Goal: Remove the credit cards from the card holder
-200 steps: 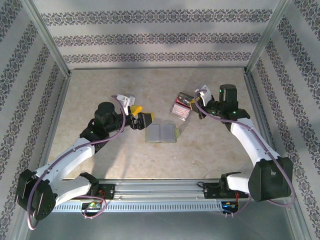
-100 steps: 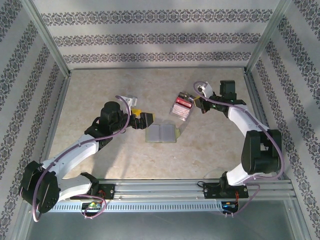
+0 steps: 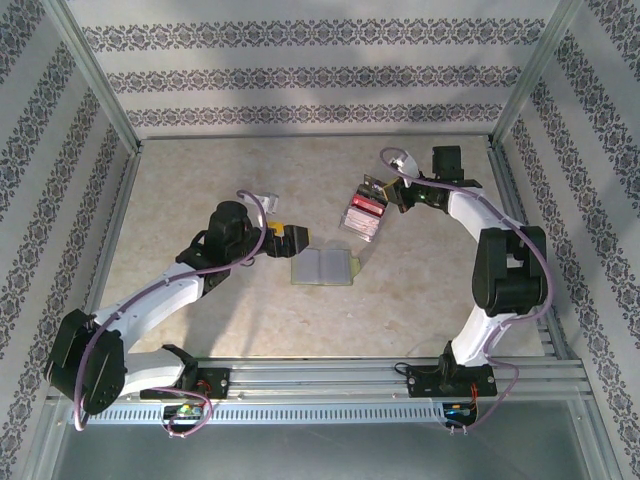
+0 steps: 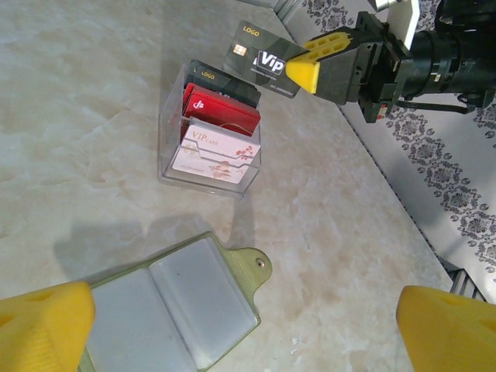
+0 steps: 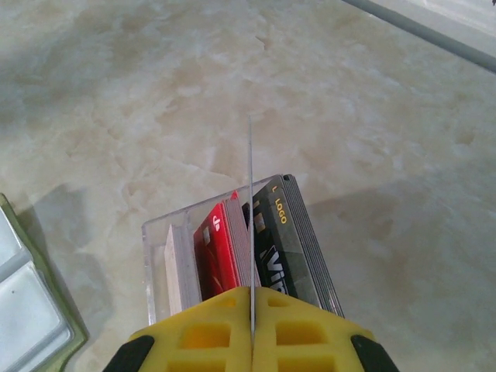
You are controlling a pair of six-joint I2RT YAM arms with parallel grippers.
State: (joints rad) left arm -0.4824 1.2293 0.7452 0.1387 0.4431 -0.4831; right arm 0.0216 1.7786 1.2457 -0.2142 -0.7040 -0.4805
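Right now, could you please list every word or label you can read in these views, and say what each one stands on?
"LOGO" and "Vip": held dark card, pinched in the right gripper.
"LOGO": boxed dark card, at the back of the clear box.
"VIP card": white card, at the box's front.
Red card: a white emblem, no readable word.
Any finer print is too blurred to read.

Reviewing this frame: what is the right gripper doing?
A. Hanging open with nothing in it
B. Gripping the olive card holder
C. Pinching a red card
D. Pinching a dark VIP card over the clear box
D: the right gripper is shut on the edge of a dark VIP card, held over the clear box, where the red card stands among others.
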